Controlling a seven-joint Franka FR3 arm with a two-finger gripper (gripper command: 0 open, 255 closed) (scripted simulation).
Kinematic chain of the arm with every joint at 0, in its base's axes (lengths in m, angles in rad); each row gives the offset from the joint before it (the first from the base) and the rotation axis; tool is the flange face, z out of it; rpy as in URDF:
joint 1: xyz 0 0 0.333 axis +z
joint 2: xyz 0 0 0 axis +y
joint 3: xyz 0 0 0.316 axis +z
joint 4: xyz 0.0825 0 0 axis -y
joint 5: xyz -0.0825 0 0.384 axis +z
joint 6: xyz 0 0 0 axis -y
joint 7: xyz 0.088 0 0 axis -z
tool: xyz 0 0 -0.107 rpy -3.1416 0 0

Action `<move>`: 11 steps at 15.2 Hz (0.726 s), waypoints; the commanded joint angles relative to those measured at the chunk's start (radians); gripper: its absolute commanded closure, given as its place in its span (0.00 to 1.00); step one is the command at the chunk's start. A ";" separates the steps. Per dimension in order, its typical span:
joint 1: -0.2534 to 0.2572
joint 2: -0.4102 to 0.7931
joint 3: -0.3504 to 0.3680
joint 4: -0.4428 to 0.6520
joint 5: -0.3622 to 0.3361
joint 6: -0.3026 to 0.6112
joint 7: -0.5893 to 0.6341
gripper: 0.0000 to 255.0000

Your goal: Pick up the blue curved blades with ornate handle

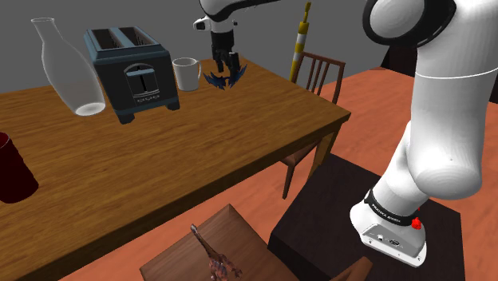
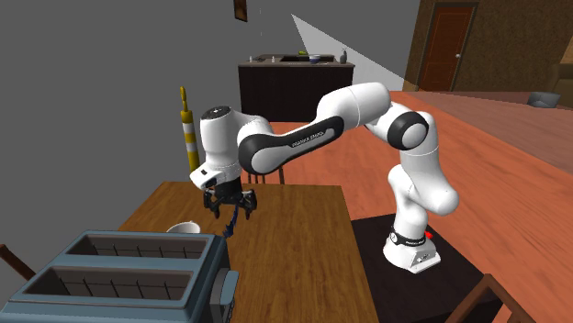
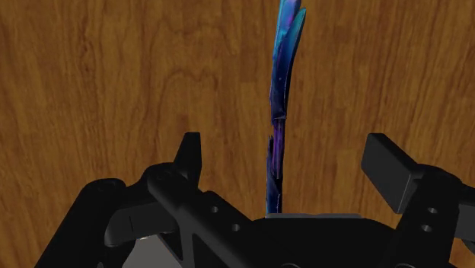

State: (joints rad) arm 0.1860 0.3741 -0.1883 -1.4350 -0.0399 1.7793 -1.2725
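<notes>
Over grained wood table (image 3: 114,76) | hand (image 3: 288,150) spread | slim curved blue blades (image 3: 280,106) between, untouched

You have lettering in two places on the arm (image 2: 358,105), and neither can be read. In the second exterior view, a short line of pale letters runs along the dark forearm cover (image 2: 308,139), well above the stand (image 2: 459,266). In the shoulder view, a second line of pale letters runs round the black band (image 1: 391,214) at the arm's foot, just above the stand. Both are too small to make out letter by letter.
</notes>
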 commanded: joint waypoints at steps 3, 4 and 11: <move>0.000 0.005 0.000 -0.030 0.000 0.035 0.001 0.00; 0.000 0.006 0.001 -0.027 0.000 0.033 0.001 1.00; 0.000 0.007 0.001 -0.025 0.001 0.032 0.001 1.00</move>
State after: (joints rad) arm 0.1858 0.3805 -0.1877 -1.4600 -0.0393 1.8113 -1.2714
